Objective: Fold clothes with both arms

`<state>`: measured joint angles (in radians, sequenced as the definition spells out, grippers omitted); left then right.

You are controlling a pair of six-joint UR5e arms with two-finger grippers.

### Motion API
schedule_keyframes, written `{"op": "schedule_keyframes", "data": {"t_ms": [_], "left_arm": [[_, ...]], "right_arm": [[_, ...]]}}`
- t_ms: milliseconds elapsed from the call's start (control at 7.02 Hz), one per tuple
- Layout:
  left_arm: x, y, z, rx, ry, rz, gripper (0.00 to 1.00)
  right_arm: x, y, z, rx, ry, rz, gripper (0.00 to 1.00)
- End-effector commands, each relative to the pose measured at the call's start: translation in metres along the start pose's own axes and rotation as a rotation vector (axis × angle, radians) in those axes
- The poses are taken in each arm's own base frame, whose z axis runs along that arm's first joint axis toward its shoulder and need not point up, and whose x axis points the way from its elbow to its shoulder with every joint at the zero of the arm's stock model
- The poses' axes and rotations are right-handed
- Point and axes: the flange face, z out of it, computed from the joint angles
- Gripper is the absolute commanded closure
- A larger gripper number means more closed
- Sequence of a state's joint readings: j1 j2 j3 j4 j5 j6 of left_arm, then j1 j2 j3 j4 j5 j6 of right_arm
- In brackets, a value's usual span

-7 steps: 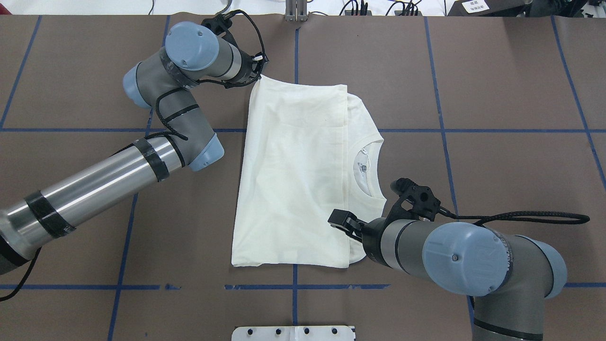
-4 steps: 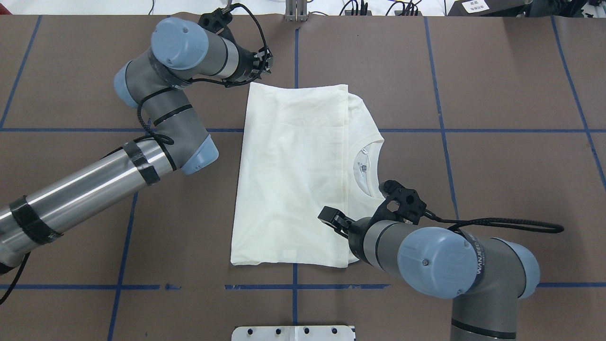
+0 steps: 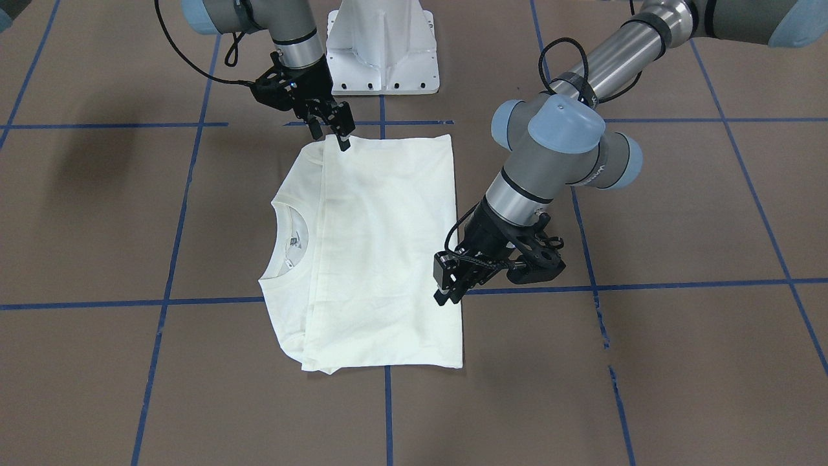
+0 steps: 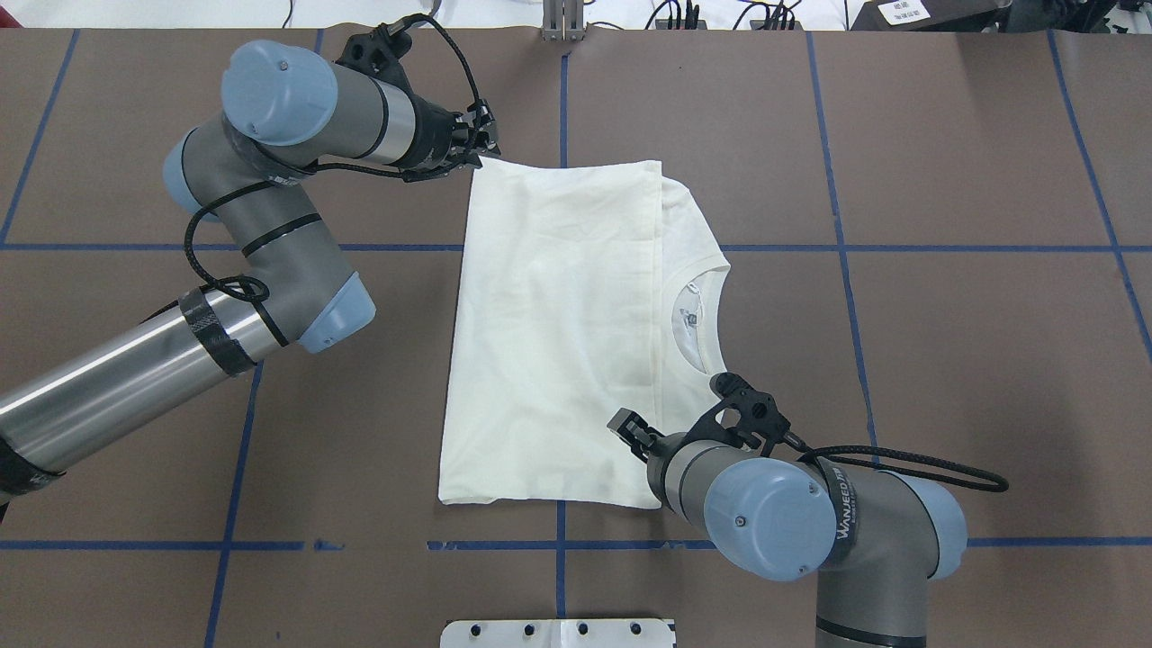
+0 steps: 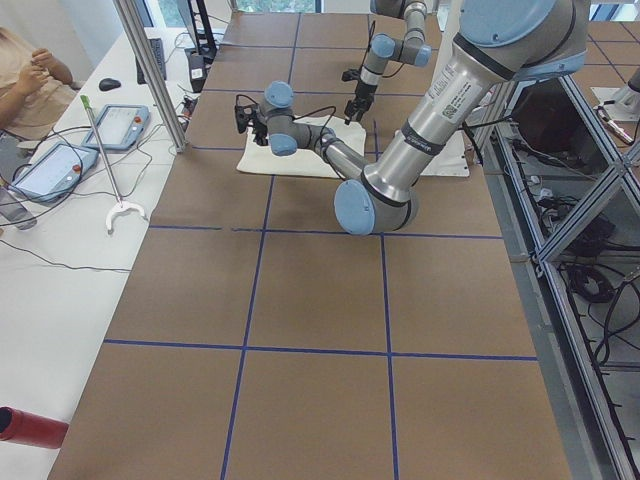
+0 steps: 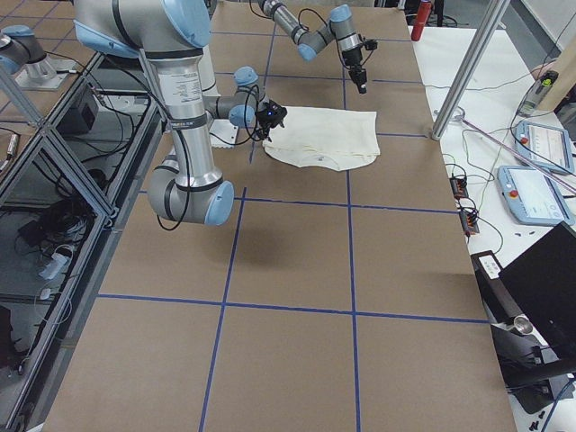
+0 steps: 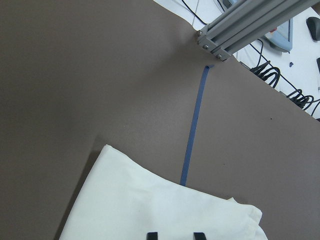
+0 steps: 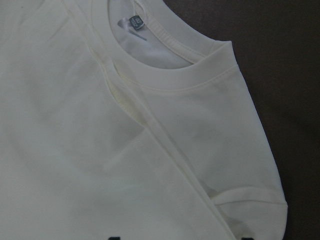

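Note:
The cream long-sleeved shirt (image 4: 558, 315) lies folded flat in the middle of the table, bottom half laid over the chest, and its print is hidden. The ribbed collar (image 4: 711, 315) peeks out on the right. My left gripper (image 4: 481, 144) hovers at the shirt's far left corner, open with nothing between its fingers; the left wrist view shows that corner (image 7: 160, 210) just ahead of it. My right gripper (image 4: 628, 427) hangs open over the near edge of the fold, above the cloth (image 8: 100, 150). In the front-facing view the left gripper (image 3: 449, 291) is on the right and the right gripper (image 3: 331, 133) near the top.
The white pedestal base (image 3: 381, 45) stands at the table's near edge. An aluminium post (image 7: 245, 25) rises at the far edge. Blue tape lines (image 4: 841, 247) grid the brown table top. A side desk with tablets (image 5: 60, 165) and a seated person (image 5: 25, 70) lies beyond it.
The left gripper held the far corner slightly lifted a second ago; the corner now lies flat and that arm has risen. The right arm has come down towards the cloth.

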<state>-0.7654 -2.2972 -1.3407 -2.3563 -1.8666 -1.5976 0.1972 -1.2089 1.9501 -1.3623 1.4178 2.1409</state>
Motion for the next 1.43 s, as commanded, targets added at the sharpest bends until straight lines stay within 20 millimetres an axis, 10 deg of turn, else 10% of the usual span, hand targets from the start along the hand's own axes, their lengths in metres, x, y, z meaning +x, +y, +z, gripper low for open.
{"op": "schedule_keyframes", "data": {"t_ms": [0,1283], "left_arm": [[-0.015,0.003,-0.010,-0.002,0.001,-0.001,0.64],[-0.014,0.005,-0.013,-0.002,0.008,0.002,0.63]], "right_arm": [[0.011,0.004,0.013,0.010,0.034,-0.002,0.16],[0.029,0.024,0.021,0.032,0.121,0.004,0.29]]}}
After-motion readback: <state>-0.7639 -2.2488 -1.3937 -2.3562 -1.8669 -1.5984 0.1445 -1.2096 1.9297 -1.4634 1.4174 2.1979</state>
